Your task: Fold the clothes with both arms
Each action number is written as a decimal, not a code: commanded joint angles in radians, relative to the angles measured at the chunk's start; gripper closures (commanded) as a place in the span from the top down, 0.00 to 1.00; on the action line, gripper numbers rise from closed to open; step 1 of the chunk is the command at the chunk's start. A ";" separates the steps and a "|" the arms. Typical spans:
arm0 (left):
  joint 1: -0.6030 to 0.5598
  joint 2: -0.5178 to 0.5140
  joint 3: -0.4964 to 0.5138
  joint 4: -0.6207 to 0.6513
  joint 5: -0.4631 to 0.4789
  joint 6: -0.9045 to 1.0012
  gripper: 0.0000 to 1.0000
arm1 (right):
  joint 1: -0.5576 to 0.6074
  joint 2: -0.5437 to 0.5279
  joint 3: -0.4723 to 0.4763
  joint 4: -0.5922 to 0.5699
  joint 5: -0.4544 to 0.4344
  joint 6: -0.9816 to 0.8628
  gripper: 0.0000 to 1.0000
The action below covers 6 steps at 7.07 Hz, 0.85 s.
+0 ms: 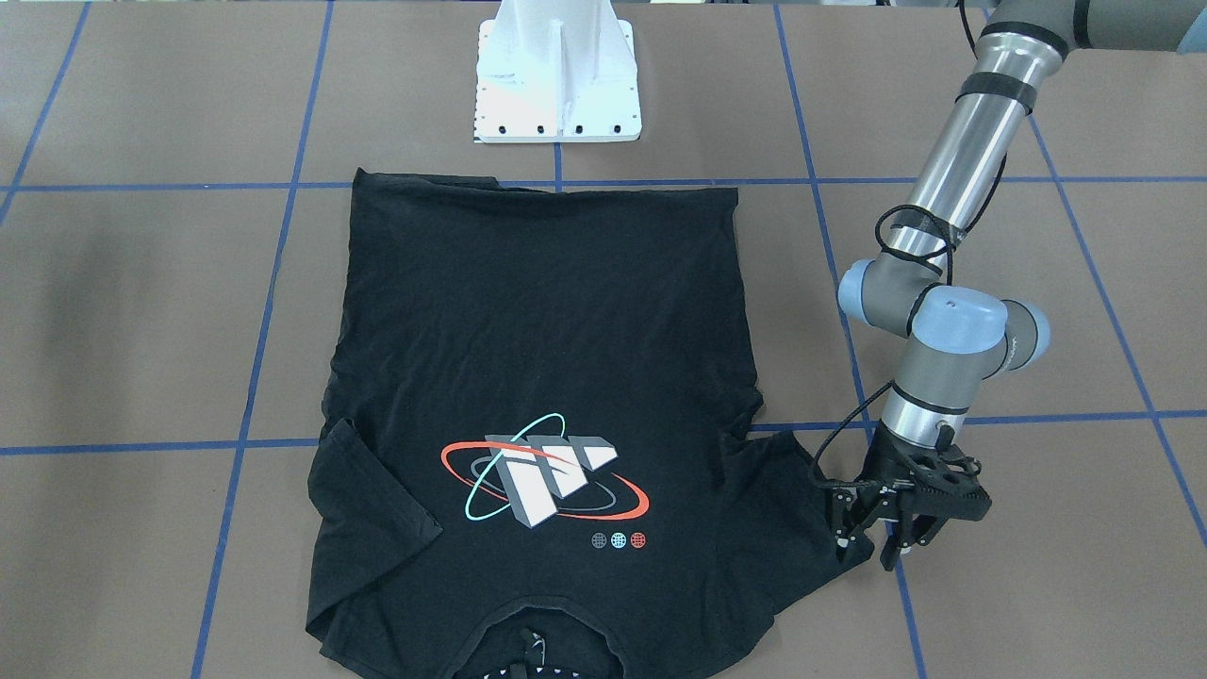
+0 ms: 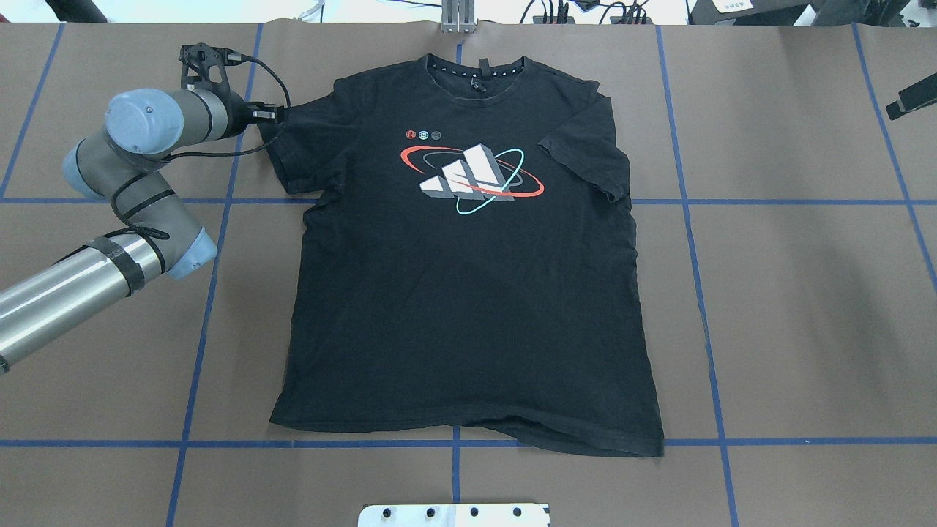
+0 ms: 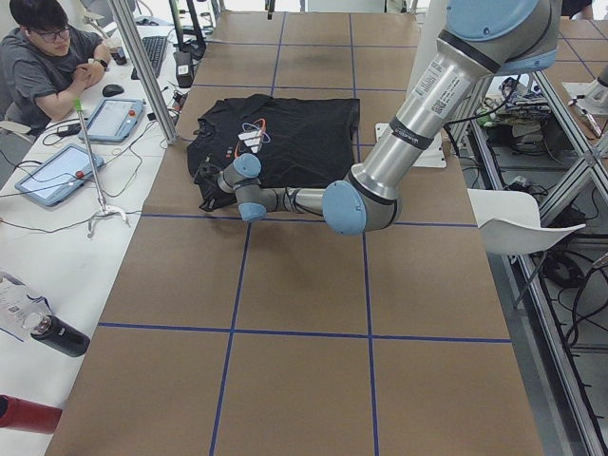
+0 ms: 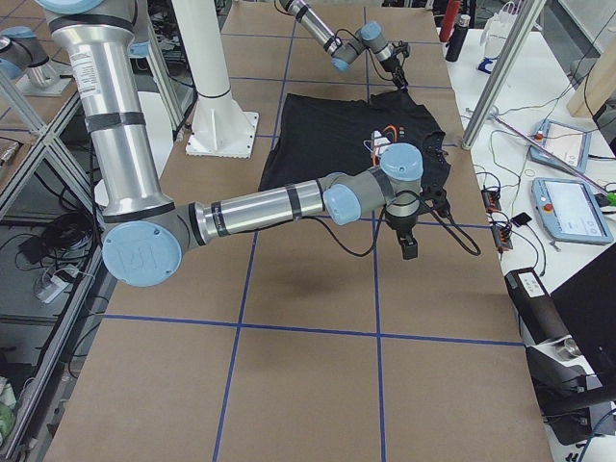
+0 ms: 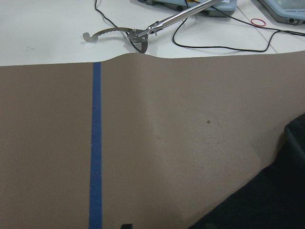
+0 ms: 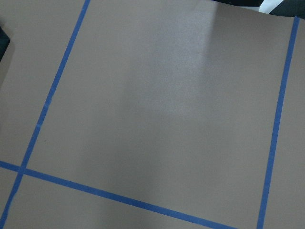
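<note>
Black T-shirt (image 2: 468,307) lies spread flat on the brown desk (image 2: 790,307), print side up; one arm is at its sleeve.

The desk is crossed by blue tape lines (image 2: 703,293); the T-shirt lies at the middle, its hem near the white base pedestal (image 1: 556,85), its collar at the far side, both short sleeves out to the sides; the left arm (image 2: 66,289) reaches along the desk's left part to the left sleeve (image 1: 792,490); the right arm (image 4: 250,207) stretches out over bare desk, right of the shirt and apart from it; the left fingers (image 1: 891,552) point down at the sleeve's outer edge, spread apart with nothing between them; the right fingers (image 4: 409,248) hang well above the desk, and I cannot tell whether they are wide or narrow.
</note>
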<state>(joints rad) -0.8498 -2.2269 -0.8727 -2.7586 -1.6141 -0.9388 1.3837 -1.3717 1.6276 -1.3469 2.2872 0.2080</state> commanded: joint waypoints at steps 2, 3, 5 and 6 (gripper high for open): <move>0.014 0.010 0.000 -0.032 0.000 0.000 0.59 | 0.000 0.002 -0.002 0.000 0.000 0.001 1.00; 0.014 0.010 0.000 -0.033 0.000 -0.002 0.52 | 0.000 0.002 0.000 0.000 0.000 0.002 1.00; 0.014 0.012 0.000 -0.035 0.000 -0.006 0.16 | 0.000 0.000 0.000 0.000 0.000 0.002 1.00; 0.012 0.012 -0.006 -0.035 -0.001 -0.008 0.00 | 0.000 0.000 0.000 0.000 0.000 0.004 1.00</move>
<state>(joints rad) -0.8364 -2.2154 -0.8745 -2.7927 -1.6141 -0.9438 1.3837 -1.3712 1.6274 -1.3469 2.2872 0.2105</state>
